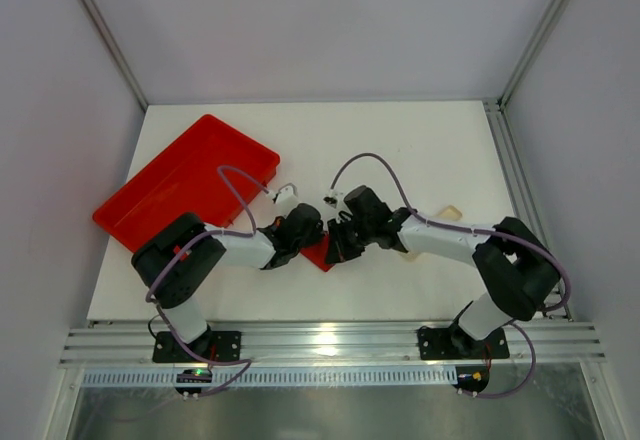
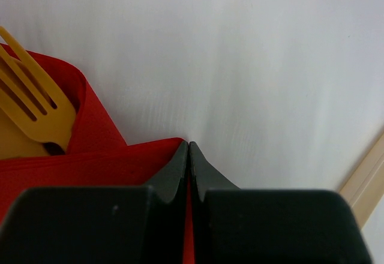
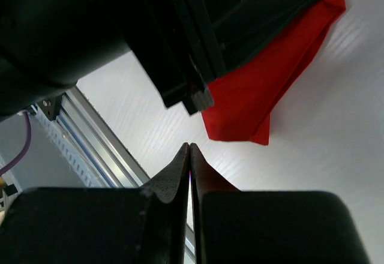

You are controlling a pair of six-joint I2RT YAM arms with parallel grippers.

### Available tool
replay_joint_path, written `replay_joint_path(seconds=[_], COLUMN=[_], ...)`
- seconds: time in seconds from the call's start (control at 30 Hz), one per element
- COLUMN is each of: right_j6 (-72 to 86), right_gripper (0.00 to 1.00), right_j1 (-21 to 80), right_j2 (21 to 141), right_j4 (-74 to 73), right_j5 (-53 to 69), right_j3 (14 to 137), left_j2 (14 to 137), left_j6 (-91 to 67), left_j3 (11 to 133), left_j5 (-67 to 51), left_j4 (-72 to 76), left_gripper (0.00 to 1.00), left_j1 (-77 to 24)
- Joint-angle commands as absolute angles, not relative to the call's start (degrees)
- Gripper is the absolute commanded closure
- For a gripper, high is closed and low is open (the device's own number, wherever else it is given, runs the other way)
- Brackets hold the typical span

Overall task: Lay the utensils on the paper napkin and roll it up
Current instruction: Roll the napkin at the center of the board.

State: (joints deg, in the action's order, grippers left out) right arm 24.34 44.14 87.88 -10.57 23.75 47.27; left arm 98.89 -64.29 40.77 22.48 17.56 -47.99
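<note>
The red paper napkin (image 1: 318, 253) lies folded on the white table between my two grippers. In the left wrist view a tan wooden fork (image 2: 33, 105) sits wrapped inside the napkin's (image 2: 90, 156) folds, its tines pointing out. My left gripper (image 2: 189, 145) is shut, with a strip of the red napkin pinched between its fingers. My right gripper (image 3: 190, 147) is shut with nothing in it, just above the table and short of the napkin's (image 3: 264, 90) loose corner. From above, the left gripper (image 1: 305, 235) and the right gripper (image 1: 338, 243) almost touch over the napkin.
A large red plastic tray (image 1: 185, 182) stands at the back left of the table. A pale tan piece (image 1: 450, 214) shows beside my right forearm. The aluminium rail (image 1: 330, 342) runs along the near edge.
</note>
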Motion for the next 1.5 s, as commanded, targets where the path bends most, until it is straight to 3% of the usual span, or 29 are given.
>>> replay_joint_path(seconds=[0.0, 0.6, 1.37, 1.43, 1.47], right_j6=[25.7, 31.7, 35.1, 35.2, 35.3], right_gripper=[0.96, 0.96, 0.96, 0.96, 0.96], right_j1=[43.4, 37.9, 36.4, 36.3, 36.3], right_j2=[91.0, 101.2, 111.2, 111.7, 112.1], right_j4=[-3.3, 15.1, 20.5, 20.6, 20.7], right_j5=[30.2, 40.9, 40.7, 40.7, 40.6], right_j3=[49.5, 45.2, 39.2, 39.0, 38.8], left_j2=[99.8, 99.8, 95.6, 94.7, 93.5], left_j6=[-63.6, -62.7, -55.8, -54.5, -54.1], left_j3=[39.3, 37.7, 39.8, 40.1, 40.2], left_j5=[23.4, 20.9, 20.5, 20.9, 21.1], left_j4=[15.3, 19.1, 16.9, 16.0, 15.1], left_gripper=[1.0, 1.0, 1.0, 0.91, 0.8], left_j1=[-47.9, -47.9, -47.9, -47.9, -47.9])
